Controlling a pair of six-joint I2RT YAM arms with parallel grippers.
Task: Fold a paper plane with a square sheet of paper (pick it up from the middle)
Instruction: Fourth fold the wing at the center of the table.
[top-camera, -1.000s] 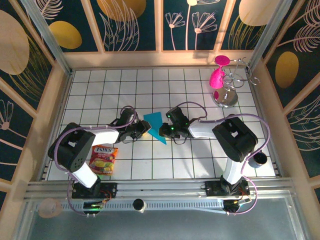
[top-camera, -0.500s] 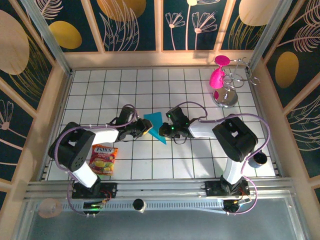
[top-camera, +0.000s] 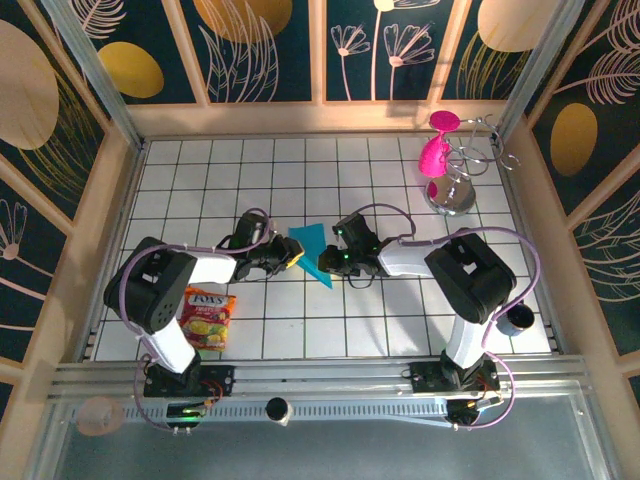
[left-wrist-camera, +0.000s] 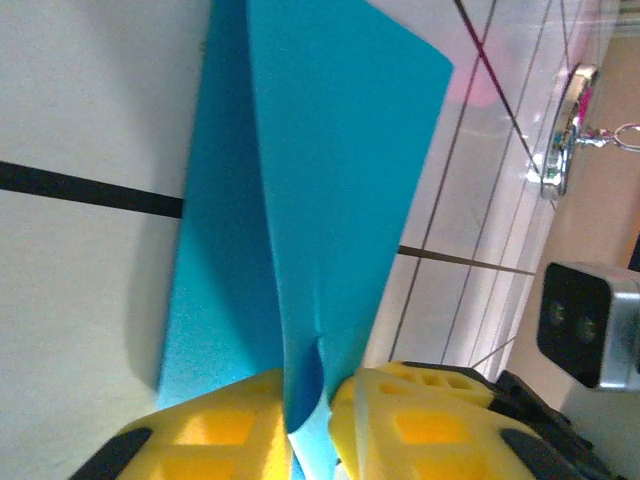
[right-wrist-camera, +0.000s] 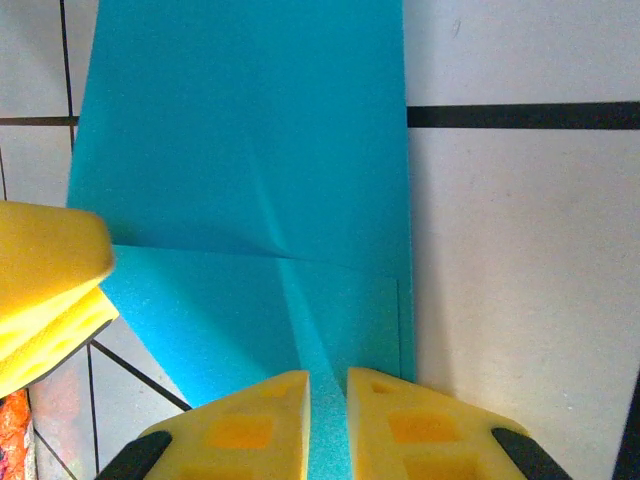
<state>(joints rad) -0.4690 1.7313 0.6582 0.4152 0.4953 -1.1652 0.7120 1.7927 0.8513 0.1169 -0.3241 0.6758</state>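
Bright, even overhead light washed the white table (top-camera: 200, 170), with a warm patch on the back wall (top-camera: 290, 60) toward 1 o'clock and only soft shadows. Through the left wrist camera the square sheet of paper (left-wrist-camera: 340, 150) looked soft-focused, with pink glare toward 1 o'clock and blur at 3 o'clock. The right wrist view was sharper, a grey shadow edging the sheet from 3 to 5 o'clock.

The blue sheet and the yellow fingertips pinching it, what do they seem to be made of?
Blue sheet: thin paper by the look, matte, holding sharp creases and standing up in a fold. Yellow fingertips: probably moulded or printed plastic, with a dull finish and recessed pockets; they may be rubbery, which is hard to tell.
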